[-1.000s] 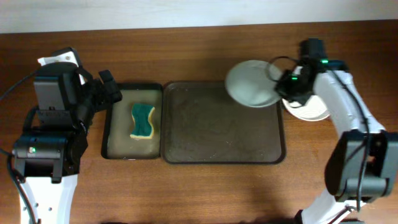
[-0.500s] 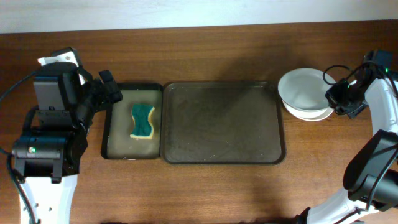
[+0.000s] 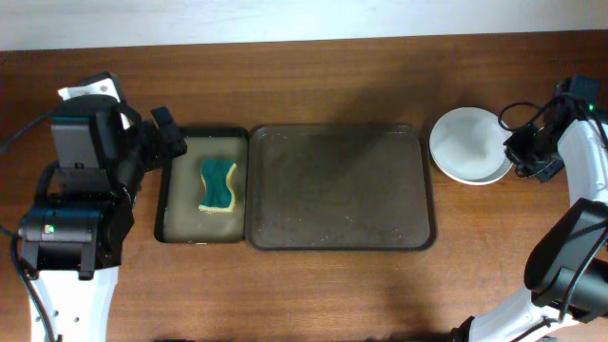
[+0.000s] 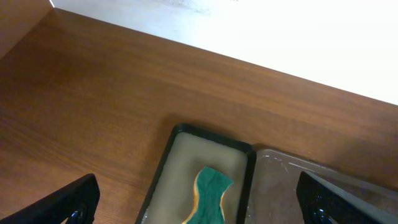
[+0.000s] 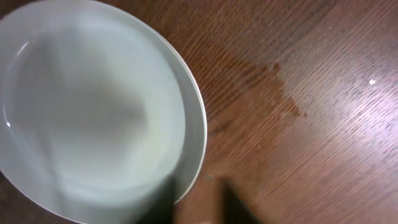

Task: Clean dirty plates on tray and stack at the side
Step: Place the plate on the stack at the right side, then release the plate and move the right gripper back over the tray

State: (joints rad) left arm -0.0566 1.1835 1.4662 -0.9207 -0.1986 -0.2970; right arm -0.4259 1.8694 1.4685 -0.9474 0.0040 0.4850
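Note:
The large dark brown tray [image 3: 342, 228] lies mid-table with no plates on it. White plates [image 3: 465, 144] sit nested in a stack on the table right of the tray. They fill the left of the right wrist view [image 5: 93, 112] and look clean. My right gripper [image 3: 521, 157] is at the stack's right edge. Its blurred fingers [image 5: 202, 200] are apart, one over the plate rim and one over bare wood. My left gripper [image 3: 166, 133] hovers open and empty at the sponge tray's back left corner, its fingers [image 4: 199, 202] spread wide.
A smaller dark tray [image 3: 171, 204] with a green-yellow sponge [image 3: 218, 183] stands against the big tray's left side. It also shows in the left wrist view [image 4: 163, 171], with the sponge [image 4: 208, 193]. A white wall runs behind the table.
My right gripper carried a plate from over the tray's back right corner to the stack on the right. The plate now lies level on the stack. The left arm has not moved.

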